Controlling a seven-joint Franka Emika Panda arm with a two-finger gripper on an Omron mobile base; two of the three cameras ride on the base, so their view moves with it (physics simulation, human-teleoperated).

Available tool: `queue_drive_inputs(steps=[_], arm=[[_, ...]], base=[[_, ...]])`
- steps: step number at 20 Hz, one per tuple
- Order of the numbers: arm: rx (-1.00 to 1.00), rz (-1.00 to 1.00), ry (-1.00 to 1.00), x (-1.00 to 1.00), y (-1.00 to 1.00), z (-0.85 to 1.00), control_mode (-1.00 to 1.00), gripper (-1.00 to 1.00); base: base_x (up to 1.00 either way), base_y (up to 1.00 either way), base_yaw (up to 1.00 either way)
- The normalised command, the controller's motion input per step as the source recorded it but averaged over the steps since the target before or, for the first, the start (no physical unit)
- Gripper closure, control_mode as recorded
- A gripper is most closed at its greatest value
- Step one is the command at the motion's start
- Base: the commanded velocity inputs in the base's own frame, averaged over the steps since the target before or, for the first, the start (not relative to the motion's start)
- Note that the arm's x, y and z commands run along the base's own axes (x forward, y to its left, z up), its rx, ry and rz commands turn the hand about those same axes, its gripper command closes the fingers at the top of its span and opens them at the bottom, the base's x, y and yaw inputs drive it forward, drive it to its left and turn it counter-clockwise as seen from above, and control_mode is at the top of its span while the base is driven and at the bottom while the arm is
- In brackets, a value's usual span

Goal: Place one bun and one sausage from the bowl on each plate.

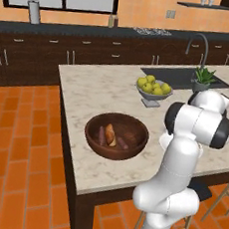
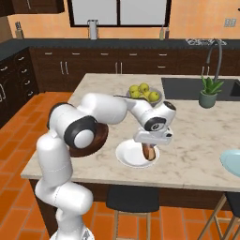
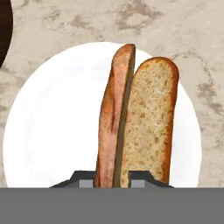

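A pale marble island (image 1: 115, 81) stands on orange tile, with dark cabinets along the far wall. Nearest the base, the white plate (image 2: 126, 154) lies by the counter's front edge, and the gripper (image 2: 149, 151) hangs over it, its jaws clamped on a split bun (image 3: 140, 118) held roughly level above the plate; whether the bun touches the plate is hard to tell. Just beside the plate, the dark wooden bowl (image 1: 117, 135) holds another bun (image 1: 110, 134) and two dark sausages (image 1: 102, 135). The pale blue plate (image 2: 231, 161) sits well apart at the right edge. Farther back stand a grey footed fruit bowl (image 1: 153, 93), a potted plant (image 2: 209, 92) and the sink (image 1: 175, 75).
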Motion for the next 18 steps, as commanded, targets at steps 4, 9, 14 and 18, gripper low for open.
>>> queue_drive_inputs(steps=[4, 9, 14, 18], arm=[[-0.06, 0.00, -0.04, -0.10, 0.00, 0.25, -1.00, -1.00], [-0.10, -0.09, 0.03, -0.14, 0.32, 0.38, -1.00, -1.00], [-0.03, -0.25, 0.03, 0.10, 1.00, 0.17, -1.00, -1.00], [-0.01, -0.02, 0.18, 0.04, 1.00, 0.46, -1.00, -1.00]], base=[[0.00, 0.00, 0.00], [0.00, 0.00, 0.00], [0.00, 0.00, 0.00], [0.00, 0.00, 0.00]])
